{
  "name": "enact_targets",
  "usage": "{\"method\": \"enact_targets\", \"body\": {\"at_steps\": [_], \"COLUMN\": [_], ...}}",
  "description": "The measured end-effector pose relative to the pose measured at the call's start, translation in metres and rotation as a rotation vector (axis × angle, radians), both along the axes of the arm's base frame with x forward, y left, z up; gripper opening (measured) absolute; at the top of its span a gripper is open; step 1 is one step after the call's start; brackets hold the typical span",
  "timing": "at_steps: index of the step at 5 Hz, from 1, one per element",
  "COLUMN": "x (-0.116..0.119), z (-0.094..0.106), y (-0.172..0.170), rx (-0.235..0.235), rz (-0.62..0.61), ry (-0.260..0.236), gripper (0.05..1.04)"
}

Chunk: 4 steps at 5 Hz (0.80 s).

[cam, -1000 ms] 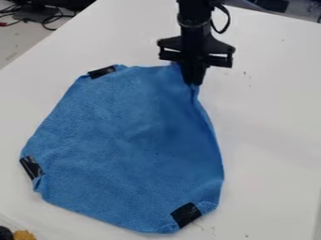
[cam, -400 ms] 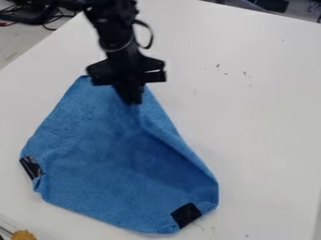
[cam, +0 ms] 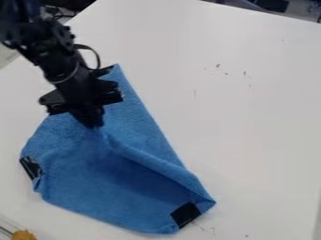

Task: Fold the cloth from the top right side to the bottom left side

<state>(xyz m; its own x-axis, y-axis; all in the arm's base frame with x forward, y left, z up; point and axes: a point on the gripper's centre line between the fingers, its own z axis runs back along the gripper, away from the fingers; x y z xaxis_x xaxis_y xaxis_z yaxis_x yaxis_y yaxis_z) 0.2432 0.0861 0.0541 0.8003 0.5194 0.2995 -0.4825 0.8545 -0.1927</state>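
White surface [cam: 263, 122], blue cloth [cam: 134, 199] on its left part

Surface pale, plain, flat. Far edge slants down toward the right. Small dark specks [cam: 244, 73] scattered right of the cloth's upper end; fainter marks by its lower right corner. Cloth lies rumpled, a raised fold running diagonally to that corner. One black patch [cam: 30, 168] at cloth's left edge, another black patch [cam: 186, 214] at lower right. Fuzzy orange-yellow thing [cam: 24, 235] at near left; what it rests on, unclear.
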Motion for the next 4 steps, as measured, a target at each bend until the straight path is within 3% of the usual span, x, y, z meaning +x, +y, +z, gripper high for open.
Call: {"method": "enact_targets", "body": {"at_steps": [1,2,3,4], "x": [-0.013,-0.017,-0.017,-0.017], "z": [-0.005,-0.030,-0.047,-0.050], "y": [0.007,0.009,0.010,0.012], "rx": [-0.005,-0.053,-0.064,-0.063], "rz": [0.021,0.004,-0.012,-0.018], "ry": [-0.006,0.000,0.021,0.027], "gripper": [0.084,0.084,0.084,0.115]}}
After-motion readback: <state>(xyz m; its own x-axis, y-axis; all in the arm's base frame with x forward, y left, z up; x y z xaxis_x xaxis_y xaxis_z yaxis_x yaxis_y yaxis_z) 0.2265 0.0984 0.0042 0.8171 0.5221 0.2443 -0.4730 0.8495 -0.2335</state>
